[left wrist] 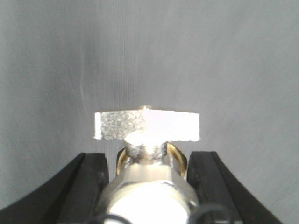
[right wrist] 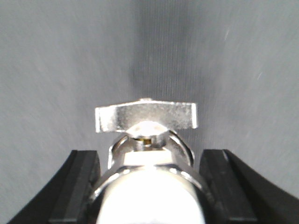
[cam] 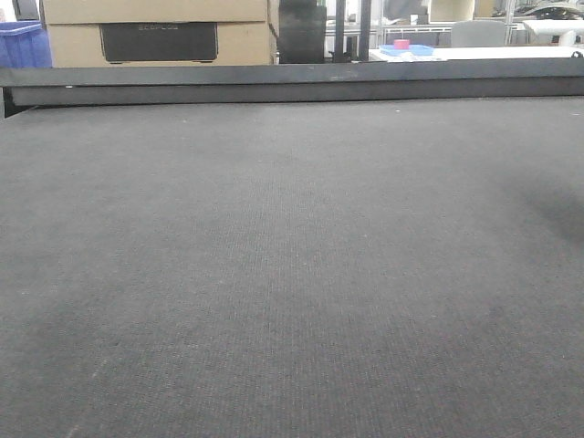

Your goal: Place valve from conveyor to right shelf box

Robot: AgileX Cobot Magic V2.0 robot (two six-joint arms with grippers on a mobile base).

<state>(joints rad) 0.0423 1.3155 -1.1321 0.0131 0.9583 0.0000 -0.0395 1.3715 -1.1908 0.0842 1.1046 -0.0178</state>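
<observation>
Matting, dark grey and finely woven, fills your front view as the wide conveyor (cam: 292,274), with a dark metal rail (cam: 292,87) along its far edge. Beyond the rail you see a blue plastic bin (cam: 20,46) at left, then a brown cardboard box (cam: 155,18).

Your left gripper (left wrist: 149,158) clamps a shiny silver metal valve with a flat T-handle (left wrist: 147,125) between 2 black fingers (left wrist: 91,184). Your right gripper (right wrist: 149,156) grips a second silver T-handled valve (right wrist: 145,116) the same way. Grey matting lies behind both.
</observation>
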